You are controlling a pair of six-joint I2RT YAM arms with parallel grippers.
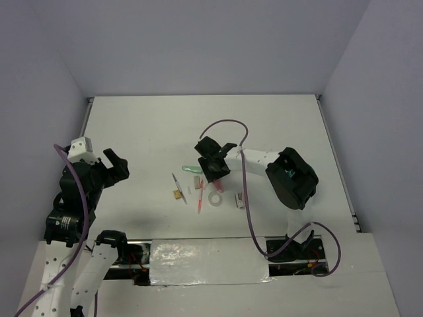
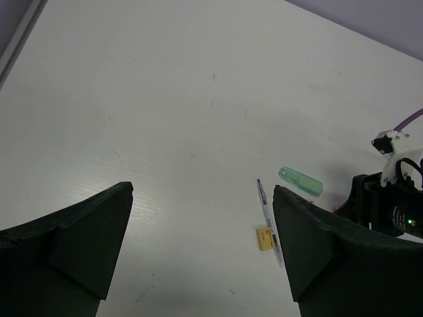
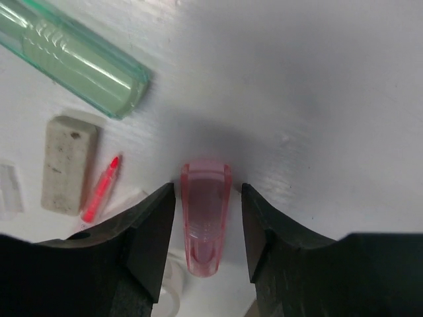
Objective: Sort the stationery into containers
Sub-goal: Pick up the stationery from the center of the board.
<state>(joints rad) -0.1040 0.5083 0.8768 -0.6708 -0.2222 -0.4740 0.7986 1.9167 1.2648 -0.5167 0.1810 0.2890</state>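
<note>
Pink translucent piece (image 3: 206,224) lies between the half-closed fingers of the right gripper (image 3: 207,198), a narrow gap on each side; the left gripper (image 2: 201,191) gapes empty above the white table (image 2: 165,99).

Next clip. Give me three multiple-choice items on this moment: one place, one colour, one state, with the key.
1. Where is the pink piece? A in a cup; B between the fingers of the right end effector; C under the left arm.
2. The other translucent piece near it is: A mint green; B black; C yellow.
3. The left end effector is: A shut on a pen; B shut on tape; C open, empty.
Key: 1B, fingers flank it; 2A, see-through green; 3C, bare table shows between its fingers.
</note>
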